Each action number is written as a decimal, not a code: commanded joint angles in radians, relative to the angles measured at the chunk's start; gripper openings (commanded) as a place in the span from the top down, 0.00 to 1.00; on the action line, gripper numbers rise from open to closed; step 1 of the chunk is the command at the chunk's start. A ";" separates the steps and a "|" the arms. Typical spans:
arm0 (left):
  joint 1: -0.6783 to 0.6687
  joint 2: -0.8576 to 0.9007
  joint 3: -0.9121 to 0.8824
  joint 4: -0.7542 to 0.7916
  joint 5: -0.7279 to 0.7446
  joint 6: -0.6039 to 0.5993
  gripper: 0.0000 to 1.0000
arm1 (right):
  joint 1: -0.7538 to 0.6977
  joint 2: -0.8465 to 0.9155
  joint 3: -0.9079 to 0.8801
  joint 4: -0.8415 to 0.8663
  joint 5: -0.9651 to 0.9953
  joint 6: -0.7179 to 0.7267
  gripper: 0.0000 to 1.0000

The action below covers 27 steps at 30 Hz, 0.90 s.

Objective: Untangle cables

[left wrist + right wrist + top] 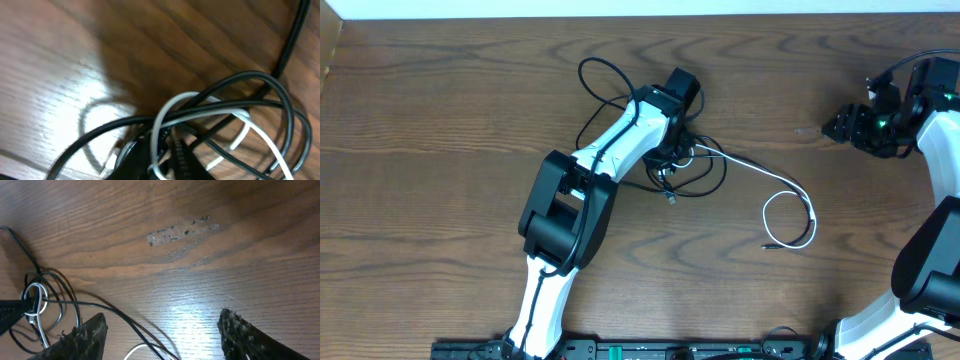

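Knotted cords lay mid-bench (pixel 440 120), with the left tool at the tangle.
The thin, glossy black cable (pixel 289 37) looped repeatedly around the matte white cable (pixel 182 95), whose free end curled rightward into a ring on the wood grain. The left tool (pixel 167 152), its arm stretched forward, was closing on the white cable. The right tool (pixel 162 315) hovered well apart with its fingers spread.

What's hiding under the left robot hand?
The black cable and white cable lie looped together under the left fingers. From overhead the arm covers the knot's middle.
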 commanded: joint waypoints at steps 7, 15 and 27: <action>0.005 -0.035 -0.011 -0.003 -0.031 0.282 0.92 | 0.005 0.006 0.020 -0.001 -0.003 0.003 0.31; 0.008 -0.327 -0.008 0.064 0.087 0.684 0.93 | 0.008 0.002 0.021 -0.034 -0.263 -0.129 0.13; 0.029 -0.550 -0.008 0.265 0.501 0.756 0.92 | 0.139 -0.295 0.026 0.101 -0.399 -0.191 0.01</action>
